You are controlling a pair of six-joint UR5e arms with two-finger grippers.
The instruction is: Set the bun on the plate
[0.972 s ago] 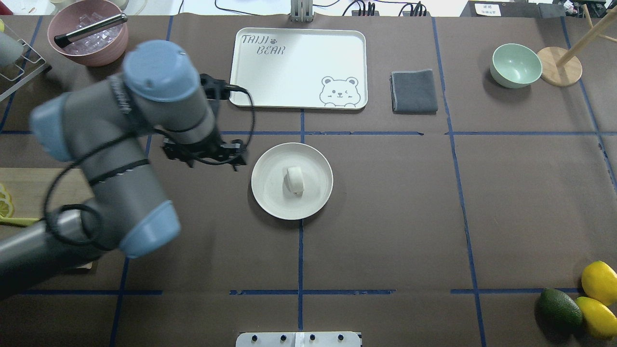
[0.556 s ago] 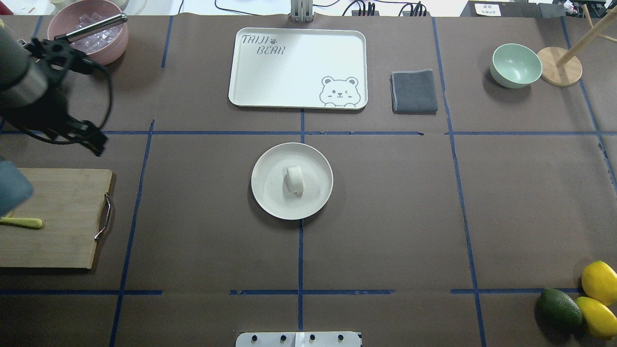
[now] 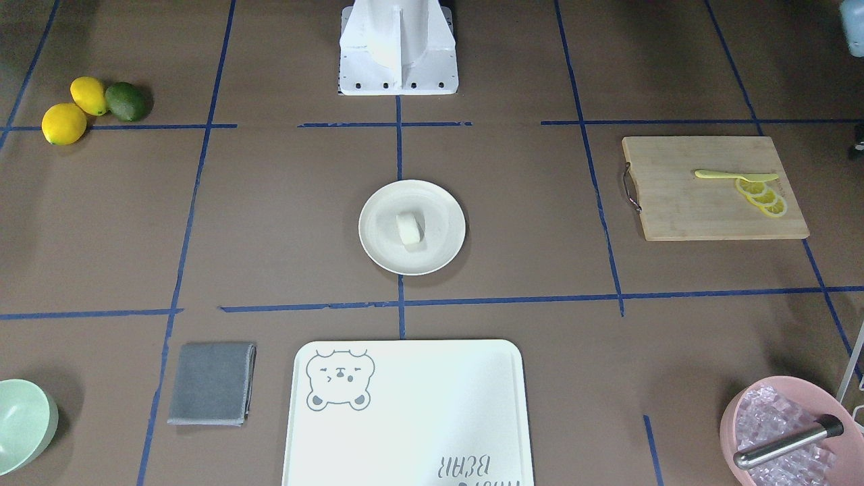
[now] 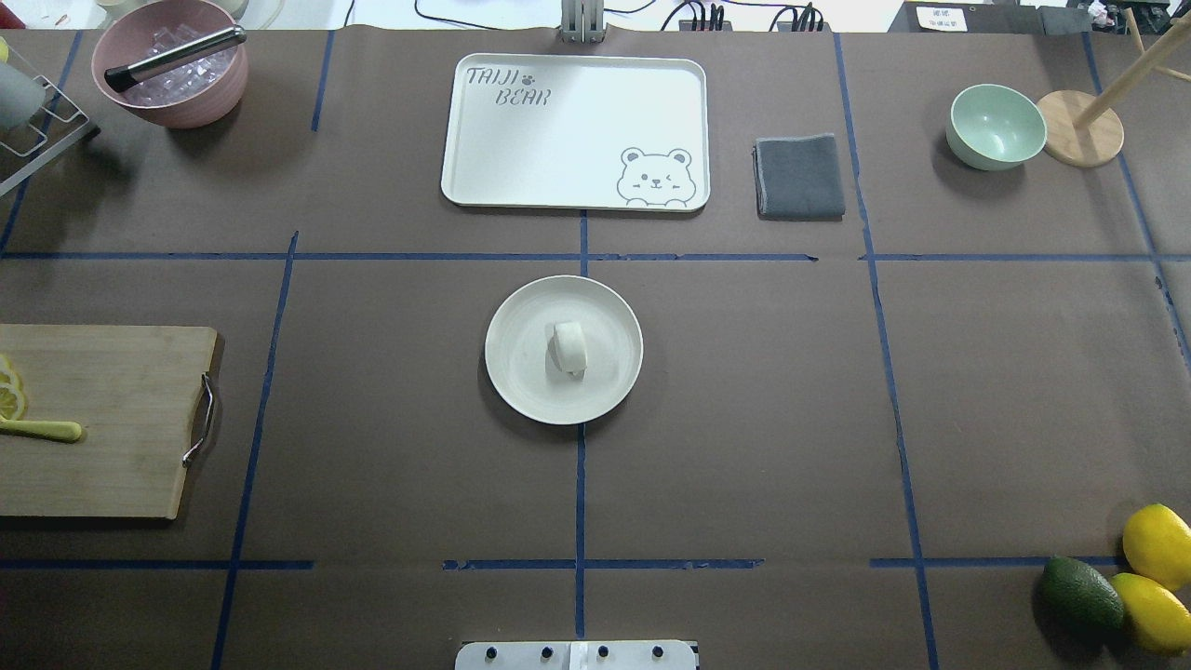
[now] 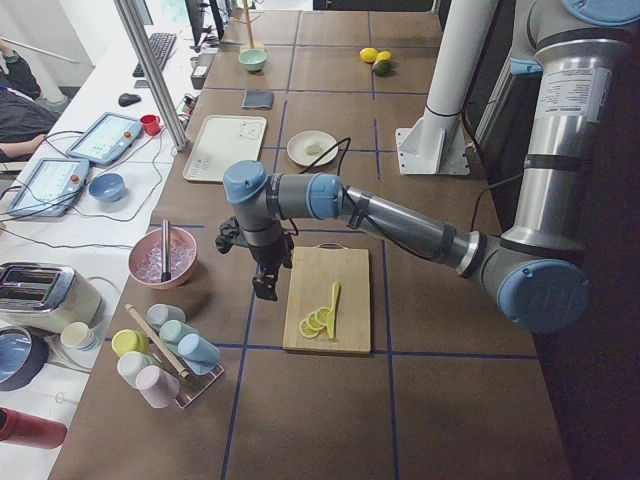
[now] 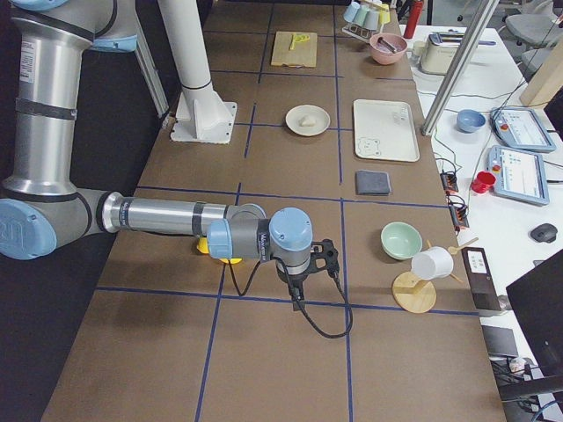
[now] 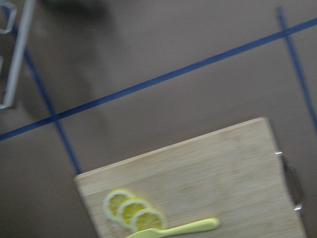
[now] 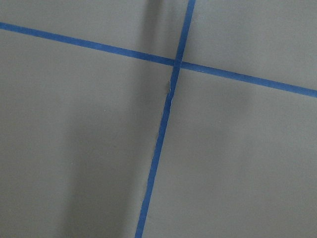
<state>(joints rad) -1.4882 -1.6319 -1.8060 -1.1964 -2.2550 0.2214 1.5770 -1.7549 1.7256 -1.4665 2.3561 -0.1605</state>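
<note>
White bun [image 4: 568, 348] – centred on plate [image 4: 516, 383], inside rim

Holds the grey metal left arm with blue joint caps [image 5: 400, 225] stretched long and nearly level, wrist bent downward. Points the black two-finger left gripper [image 5: 264, 285] straight down; cannot judge from this side whether its jaws stand apart or together. Holds the matching grey, blue-capped right arm [image 6: 167, 217] low and level too, the black right gripper [image 6: 299, 274] tucked under its wrist, state equally unclear.
</note>
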